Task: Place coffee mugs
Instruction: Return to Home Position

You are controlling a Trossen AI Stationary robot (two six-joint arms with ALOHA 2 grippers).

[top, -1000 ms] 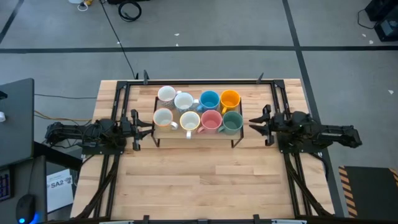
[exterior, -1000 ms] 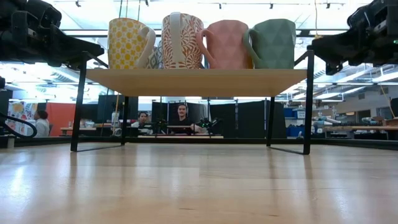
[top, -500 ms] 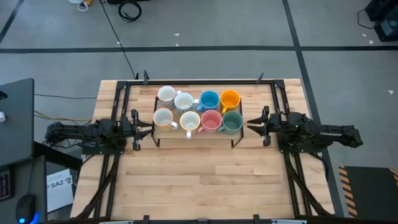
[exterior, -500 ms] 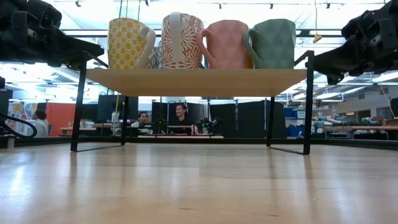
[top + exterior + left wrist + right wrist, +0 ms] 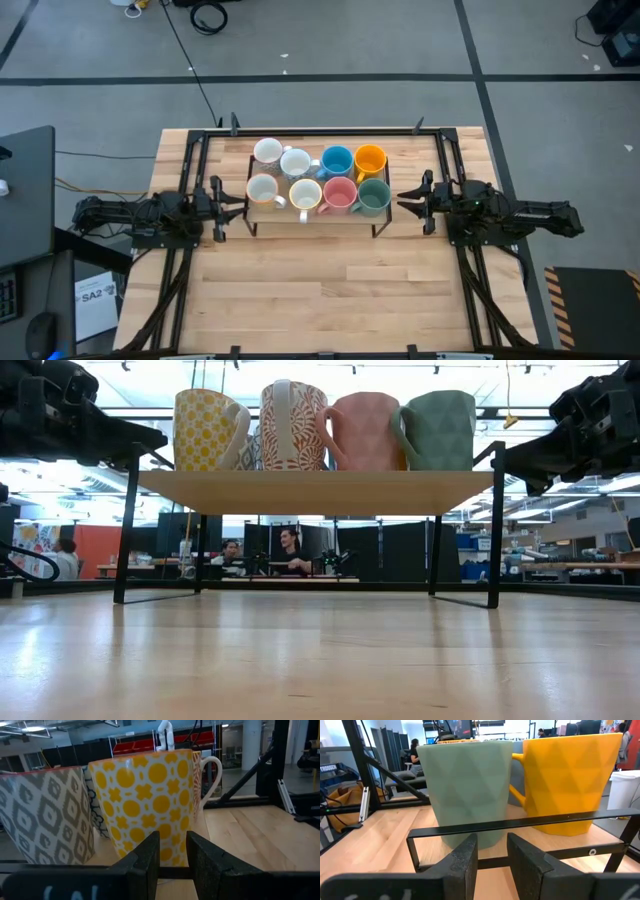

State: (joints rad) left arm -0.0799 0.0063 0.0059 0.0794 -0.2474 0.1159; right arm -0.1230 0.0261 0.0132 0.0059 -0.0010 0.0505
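Your job is as good as finished: all eight coffee mugs (image 5: 320, 178) stand in two rows of four on the shelf (image 5: 315, 492), and none is left on the table (image 5: 330, 290). The only thing that moved in the last second is the right gripper (image 5: 404, 197). It crept a touch closer to the shelf's end and sank slightly in the low view, then settled; over the last half second nothing shifted at all. The left gripper (image 5: 238, 208) has not stirred and hangs just off the opposite end of the shelf. Both hands are empty. In each wrist view the two dark fingers stand a little apart with only a narrow gap between them, and nothing is held in it. The left looks onto the yellow patterned mug (image 5: 145, 805), and the right looks past the shelf rail at the green mug (image 5: 470, 790) with the orange-yellow mug (image 5: 570, 780) beside it. Both arms lie folded low at the table's sides, which I read as the homing move being nearly or fully complete — neither gripper touches the shelf or a mug. If you jog either arm from here, watch that shelf frame, since the fingertips sit near it.
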